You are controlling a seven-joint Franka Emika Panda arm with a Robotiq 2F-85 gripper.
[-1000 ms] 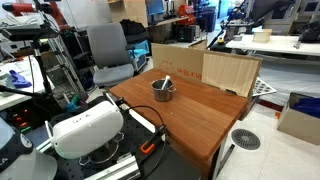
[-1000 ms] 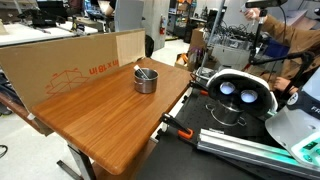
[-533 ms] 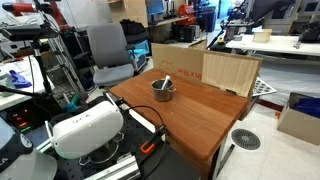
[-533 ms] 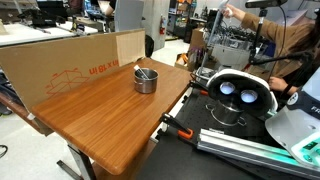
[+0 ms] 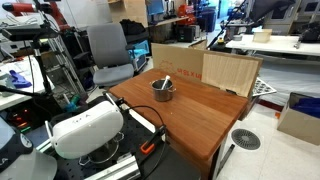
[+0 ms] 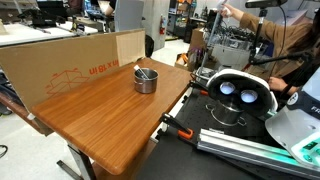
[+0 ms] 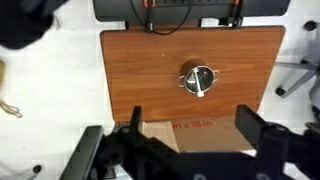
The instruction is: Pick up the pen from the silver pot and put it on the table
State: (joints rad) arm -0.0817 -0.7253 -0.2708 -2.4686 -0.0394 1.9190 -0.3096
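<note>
1. Claw: dark and blurred at the lower edge of the wrist view. Its fingers stand wide apart, released and grasping nothing. It hangs high above the worktop, well apart from the pot.
2. White housing: a smooth, rounded shell in the foreground of an exterior view. It hides part of the black bench beside the worktop.
3. Worktop: rectangular, with a smooth reddish-brown wooden top.
4. Silver pot: small, round and low-walled, of shiny grey metal. It stands upright on the worktop, on the half nearer the upright boards.
5. Pen: a short, thick stick inside the silver pot, with one end leaning over the rim. In the wrist view it lies across the pot's mouth. Its colouring is whitish.
6. Pale plywood board and brown cardboard panel: both stand upright along the worktop's far edge. The panel's red print is illegible.
7. Grey padded chair: it stands beyond the worktop, with its base partly hidden.
</note>
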